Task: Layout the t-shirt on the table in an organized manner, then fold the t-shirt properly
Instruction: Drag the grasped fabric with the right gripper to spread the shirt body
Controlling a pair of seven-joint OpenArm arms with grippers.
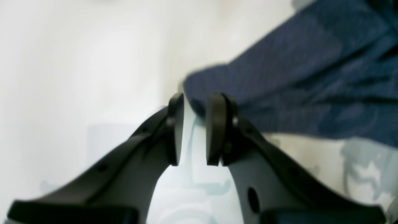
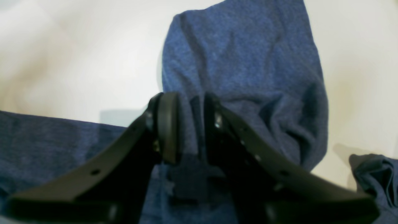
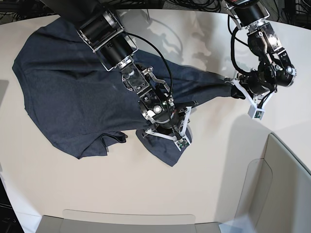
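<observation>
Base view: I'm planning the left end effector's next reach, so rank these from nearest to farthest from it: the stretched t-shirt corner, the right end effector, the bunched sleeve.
1. stretched t-shirt corner: right beside the left end effector, on the view's right.
2. right end effector: mid-table, on the cloth.
3. bunched sleeve: lower left of the view.

Robotics lab — cables (image 3: pixel 204 5), white table (image 3: pixel 218 160).

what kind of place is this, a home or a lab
Likely a robot lab or test bench: two robot arms work a t-shirt on a bare off-white table, with cables bundled at its far edge.
</observation>
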